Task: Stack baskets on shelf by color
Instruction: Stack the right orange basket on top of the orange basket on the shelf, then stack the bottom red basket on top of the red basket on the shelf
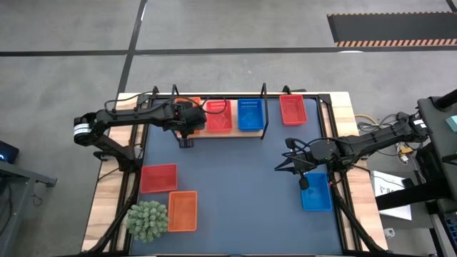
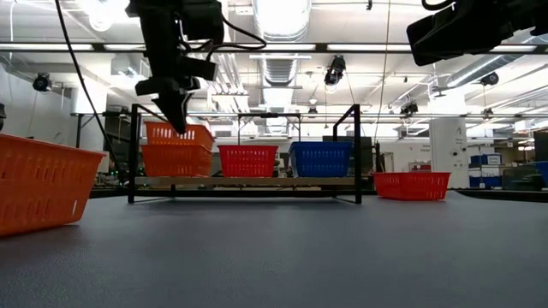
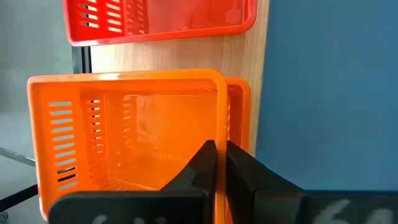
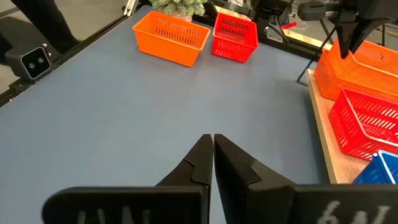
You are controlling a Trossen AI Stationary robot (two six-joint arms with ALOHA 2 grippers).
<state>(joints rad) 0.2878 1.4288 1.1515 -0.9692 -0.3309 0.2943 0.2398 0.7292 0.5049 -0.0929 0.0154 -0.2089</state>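
At the desk's near left corner an orange basket and a red basket wait beside the plant ball; a blue basket sits near the right edge under the right gripper, which is pinched shut and empty. Along the far edge, the shelf carries orange, red and blue baskets. The left gripper is shut on the rim of the upper basket in the orange stack. It should probably let go and lift clear before fetching the next basket, since that nested stack looks slightly askew.

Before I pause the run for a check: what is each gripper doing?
Left gripper: jaws closed on the rim of the upper orange basket on the shelf.
Right gripper: jaws closed, empty, over the mat.
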